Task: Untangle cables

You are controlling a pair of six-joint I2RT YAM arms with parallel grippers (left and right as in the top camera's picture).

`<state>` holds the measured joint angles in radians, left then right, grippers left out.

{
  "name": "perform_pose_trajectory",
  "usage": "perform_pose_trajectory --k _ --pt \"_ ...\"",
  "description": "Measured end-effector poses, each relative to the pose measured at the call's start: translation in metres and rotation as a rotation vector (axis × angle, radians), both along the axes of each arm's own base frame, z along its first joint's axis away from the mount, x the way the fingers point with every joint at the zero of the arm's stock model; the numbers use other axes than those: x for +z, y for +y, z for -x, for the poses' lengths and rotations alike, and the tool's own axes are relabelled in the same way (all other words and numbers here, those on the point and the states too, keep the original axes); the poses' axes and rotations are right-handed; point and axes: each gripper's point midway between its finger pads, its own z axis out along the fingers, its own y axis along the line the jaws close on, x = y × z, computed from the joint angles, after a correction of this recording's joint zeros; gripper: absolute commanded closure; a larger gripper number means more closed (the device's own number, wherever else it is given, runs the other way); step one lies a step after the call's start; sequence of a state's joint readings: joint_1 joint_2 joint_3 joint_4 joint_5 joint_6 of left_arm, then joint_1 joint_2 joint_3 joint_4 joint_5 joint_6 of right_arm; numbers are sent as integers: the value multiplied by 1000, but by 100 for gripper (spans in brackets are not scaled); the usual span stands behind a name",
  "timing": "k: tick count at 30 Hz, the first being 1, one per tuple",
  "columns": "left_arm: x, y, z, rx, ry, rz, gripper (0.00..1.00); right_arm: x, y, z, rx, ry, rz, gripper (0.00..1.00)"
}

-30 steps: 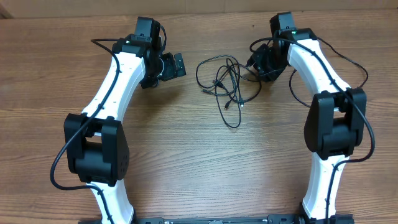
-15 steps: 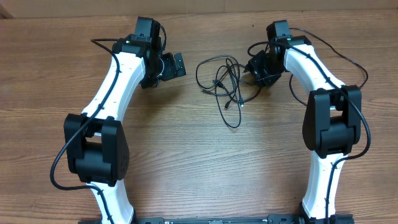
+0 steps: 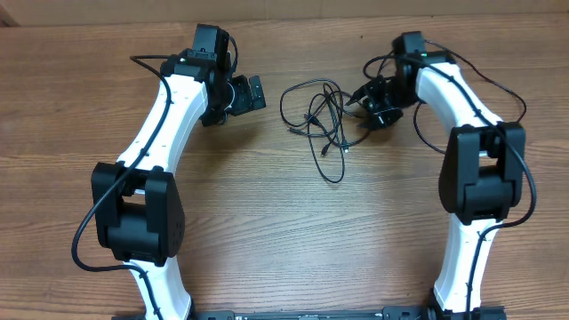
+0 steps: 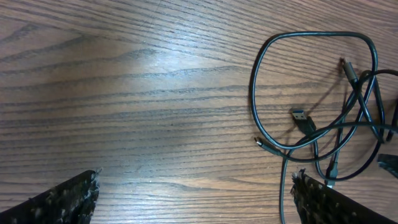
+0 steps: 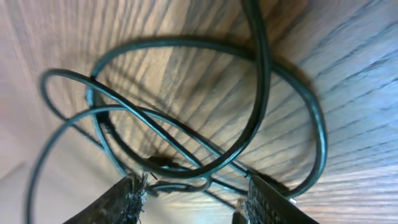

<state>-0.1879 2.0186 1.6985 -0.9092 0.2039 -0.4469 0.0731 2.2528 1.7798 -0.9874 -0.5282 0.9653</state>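
The cables [image 3: 320,116] are thin black cords lying in a loose tangle on the wooden table between the two arms. My left gripper [image 3: 258,93] stands wide open just left of the tangle. In the left wrist view the cables [image 4: 317,112] lie ahead and to the right, a silver plug [image 4: 301,118] shows among them, and one strand runs beside the right finger of the left gripper [image 4: 193,199]. My right gripper [image 3: 363,98] is at the tangle's right edge. In the right wrist view the right gripper [image 5: 196,199] is open, low over the looped cables [image 5: 186,124], with thin strands crossing the gap between its fingers.
Thick black arm wires [image 3: 498,84] loop out beside the right arm and another [image 3: 84,236] beside the left arm. The table's far edge [image 3: 293,16] runs just behind both grippers. Bare wood [image 3: 293,231] stretches in front of the tangle.
The right wrist shifted toward the tangle, then turned and moved slightly back right. The cables lie as before. The left arm has not moved.
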Motion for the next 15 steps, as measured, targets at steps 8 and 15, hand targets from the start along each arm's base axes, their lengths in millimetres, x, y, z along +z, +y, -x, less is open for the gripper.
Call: perform_pose_trajectory --k 8,15 --pt "0 0 0 0 0 0 1 -1 -8 -3 -62 21 10 34" --pt "0 0 0 0 0 0 1 -6 27 0 -60 22 76 34"
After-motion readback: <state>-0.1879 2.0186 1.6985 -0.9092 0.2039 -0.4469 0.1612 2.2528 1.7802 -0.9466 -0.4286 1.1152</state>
